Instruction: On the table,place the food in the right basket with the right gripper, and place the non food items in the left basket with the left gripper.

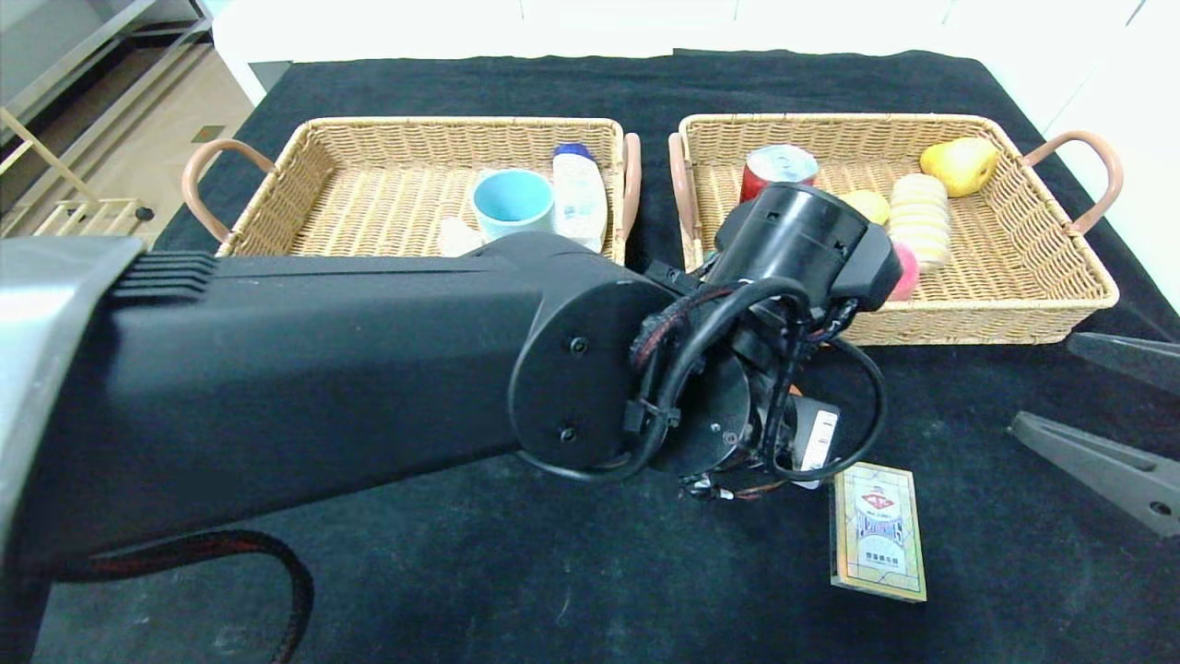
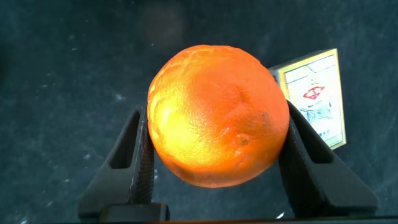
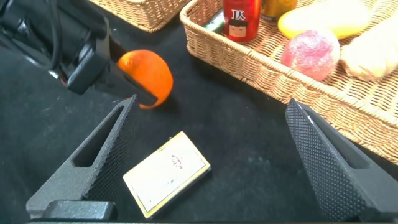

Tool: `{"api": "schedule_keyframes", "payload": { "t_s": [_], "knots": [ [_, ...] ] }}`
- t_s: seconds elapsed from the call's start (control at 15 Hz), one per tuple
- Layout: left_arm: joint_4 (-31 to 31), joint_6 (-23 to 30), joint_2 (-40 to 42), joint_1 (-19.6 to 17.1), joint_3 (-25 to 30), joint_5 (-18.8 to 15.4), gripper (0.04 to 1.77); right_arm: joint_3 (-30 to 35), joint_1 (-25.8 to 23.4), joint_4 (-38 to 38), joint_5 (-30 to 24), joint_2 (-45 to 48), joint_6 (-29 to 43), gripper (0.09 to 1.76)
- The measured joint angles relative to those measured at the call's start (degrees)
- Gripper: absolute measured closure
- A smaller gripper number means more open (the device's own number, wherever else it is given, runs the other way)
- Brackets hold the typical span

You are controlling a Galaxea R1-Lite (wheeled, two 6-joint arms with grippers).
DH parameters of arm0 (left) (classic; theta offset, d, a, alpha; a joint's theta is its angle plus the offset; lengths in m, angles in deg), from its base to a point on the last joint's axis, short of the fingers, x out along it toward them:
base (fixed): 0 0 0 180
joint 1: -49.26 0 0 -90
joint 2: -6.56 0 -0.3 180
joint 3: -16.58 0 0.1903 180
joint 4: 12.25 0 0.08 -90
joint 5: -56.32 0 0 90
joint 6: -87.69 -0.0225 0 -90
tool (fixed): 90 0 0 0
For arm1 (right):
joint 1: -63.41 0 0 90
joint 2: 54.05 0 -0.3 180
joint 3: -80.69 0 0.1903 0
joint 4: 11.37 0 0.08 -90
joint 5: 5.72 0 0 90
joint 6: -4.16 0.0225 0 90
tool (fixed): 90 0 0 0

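While clamped sideways, orange (image 2: 217, 115) between left jaws.

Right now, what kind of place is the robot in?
Probably a sorting practice table in a lab: a black cloth, two wicker baskets of mixed things, and an orange held in the left gripper.

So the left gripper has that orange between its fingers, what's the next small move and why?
Probably set it down on the cloth by the card box and let go. The left gripper is shut on the round orange fruit, low over the black cloth beside the flat card box. Food belongs in the right basket, and the task assigns food to the right gripper, which waits open nearby.
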Motion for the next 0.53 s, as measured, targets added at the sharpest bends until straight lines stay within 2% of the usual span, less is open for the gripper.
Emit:
{"api": "schedule_keyframes", "payload": {
  "t_s": [0.53],
  "knots": [
    [0.71,0.2,-1.51,-0.26,0.11,-0.09,0.66,-0.22,-0.94,-0.21,-0.09,-1.18,-0.11,0.14]
  ]
}}
